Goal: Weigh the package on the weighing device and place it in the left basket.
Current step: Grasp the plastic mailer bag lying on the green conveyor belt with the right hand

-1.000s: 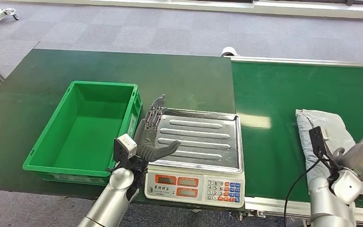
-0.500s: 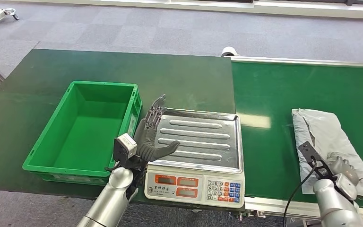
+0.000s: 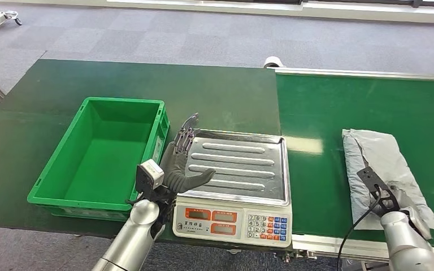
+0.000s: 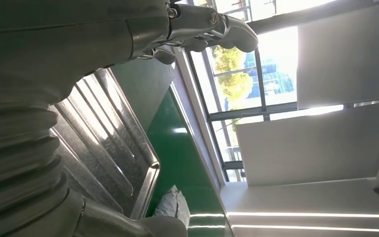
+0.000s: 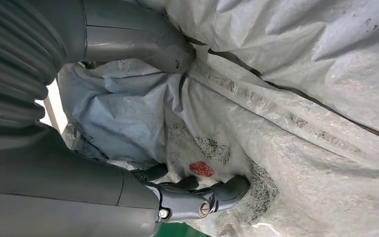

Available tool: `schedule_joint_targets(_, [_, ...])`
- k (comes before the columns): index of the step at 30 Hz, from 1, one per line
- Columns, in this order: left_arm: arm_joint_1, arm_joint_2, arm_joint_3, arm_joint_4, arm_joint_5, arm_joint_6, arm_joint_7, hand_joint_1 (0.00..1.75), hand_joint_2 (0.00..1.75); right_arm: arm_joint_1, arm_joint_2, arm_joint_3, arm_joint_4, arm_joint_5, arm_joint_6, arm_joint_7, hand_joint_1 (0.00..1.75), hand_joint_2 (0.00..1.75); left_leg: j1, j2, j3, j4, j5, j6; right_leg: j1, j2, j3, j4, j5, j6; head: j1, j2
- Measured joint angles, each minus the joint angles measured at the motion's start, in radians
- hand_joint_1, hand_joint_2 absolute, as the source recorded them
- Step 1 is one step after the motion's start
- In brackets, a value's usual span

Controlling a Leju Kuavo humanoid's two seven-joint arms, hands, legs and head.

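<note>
One crumpled grey plastic mailer package [image 3: 381, 169] lies on the green conveyor belt [image 3: 328, 113], the right hand [image 3: 402, 195] pressing on it, thumb and fingers [image 5: 217, 193] spread open on its wrapping. The left hand [image 3: 179, 161] rests spread and empty at the edge of the one steel-topped electronic scale [image 3: 234, 169], beside the one green plastic basket [image 3: 99, 155].

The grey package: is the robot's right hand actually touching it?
Touching. The right wrist view shows the right hand with its fingers pressed onto the crinkled grey package.
</note>
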State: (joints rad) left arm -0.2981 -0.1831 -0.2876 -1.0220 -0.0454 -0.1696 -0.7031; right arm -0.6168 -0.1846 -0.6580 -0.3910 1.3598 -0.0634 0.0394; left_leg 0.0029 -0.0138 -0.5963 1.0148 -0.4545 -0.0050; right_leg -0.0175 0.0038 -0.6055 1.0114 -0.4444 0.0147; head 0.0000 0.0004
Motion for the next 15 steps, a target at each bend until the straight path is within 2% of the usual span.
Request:
schedule_joint_targets(2, [0.0,0.0,0.0,0.0,0.0,0.0,0.0,0.0,1.75,-0.001,0.0,-0.001,0.001,-0.007,0.008,-0.007,0.3,1.75,0.0,0.0,0.0,0.0,0.0,0.0,0.0,0.0,0.0,0.0,0.0,0.0,0.0,0.0])
schedule_joint_targets(4, [0.0,0.0,0.001,0.0,0.0,0.0,0.0,0.0,1.75,-0.002,0.0,-0.001,0.002,-0.016,0.017,-0.017,1.1,1.75,0.0,0.0,0.0,0.0,0.0,0.0,0.0,0.0,0.0,0.0,0.0,0.0,0.0,0.0])
schedule_joint_targets(6, [0.0,0.0,0.001,0.0,0.0,0.0,0.0,0.0,1.75,-0.003,0.0,-0.002,0.003,-0.017,0.021,-0.023,1.75,1.75,0.0,0.0,0.0,0.0,0.0,0.0,0.0,0.0,0.001,0.0,0.0,0.0,0.0,0.0])
schedule_joint_targets(15, [0.001,0.0,0.009,0.0,0.0,0.002,0.0,0.0,1.75,-0.014,0.005,0.002,0.005,-0.011,0.007,-0.041,1.75,1.75,0.0,0.0,0.0,0.0,0.0,0.0,0.0,0.0,0.001,0.0,0.001,0.0,0.0,0.0])
